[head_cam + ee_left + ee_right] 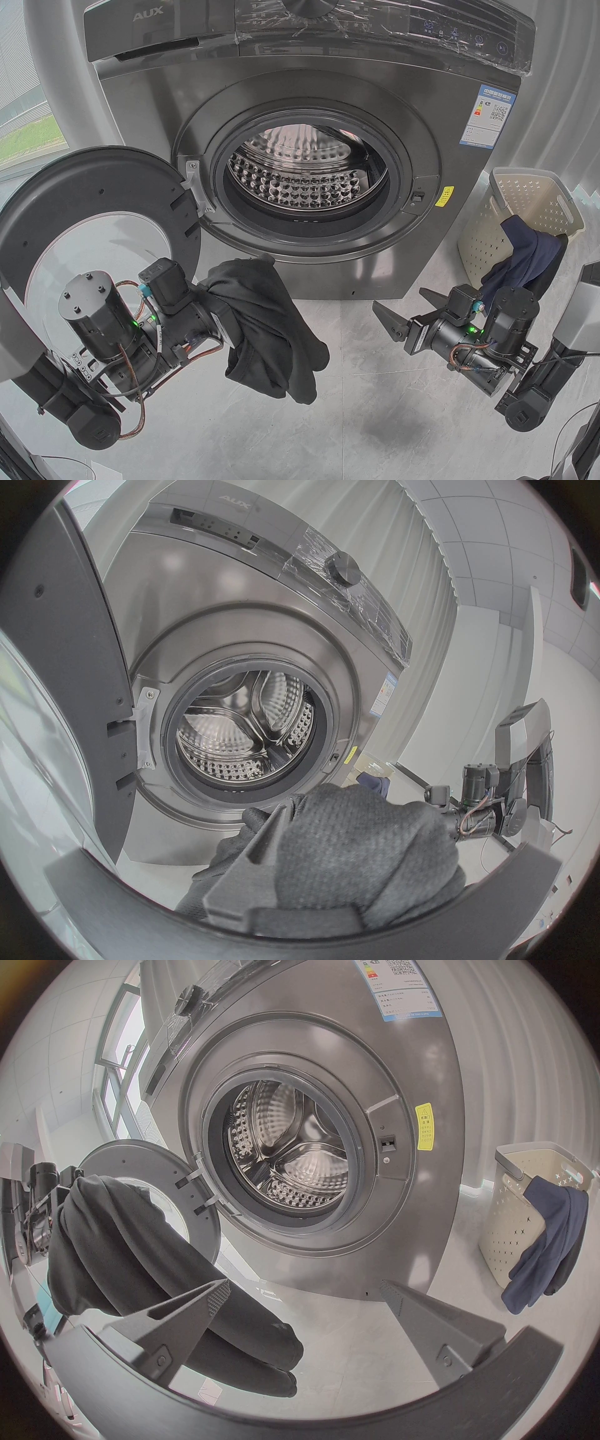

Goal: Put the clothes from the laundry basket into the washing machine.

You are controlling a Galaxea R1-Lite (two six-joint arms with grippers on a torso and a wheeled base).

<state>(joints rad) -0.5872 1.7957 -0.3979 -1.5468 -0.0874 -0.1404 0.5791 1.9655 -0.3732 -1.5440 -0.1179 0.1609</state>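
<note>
Clothes update: dark grey garment [269, 331] is pinched in the left gripper [234, 306], lower left of centre in the head view. It's bunched up over the fingers (they're mostly buried in cloth, only one shows in the left wrist view) and the rest hangs down in a long fold below the gripper. It's outside the washing machine [350, 94], just under the lip of the opening.

Machine door [94, 187] is swung wide open to the left of the frame. Drum [300, 181] is in plain sight, shiny metal w/ holes, nothing in it that I can see.

Right gripper [400, 300] is lower right, fingers spread apart w/ nothing between them, pointing toward the machine front and hanging above the floor [375, 406].

Laundry basket [531, 194] is at the right edge, beside the machine's corner, tipped back a bit. Navy garment [525, 256] is draped over its front rim, half in, half dangling down the outside.
</note>
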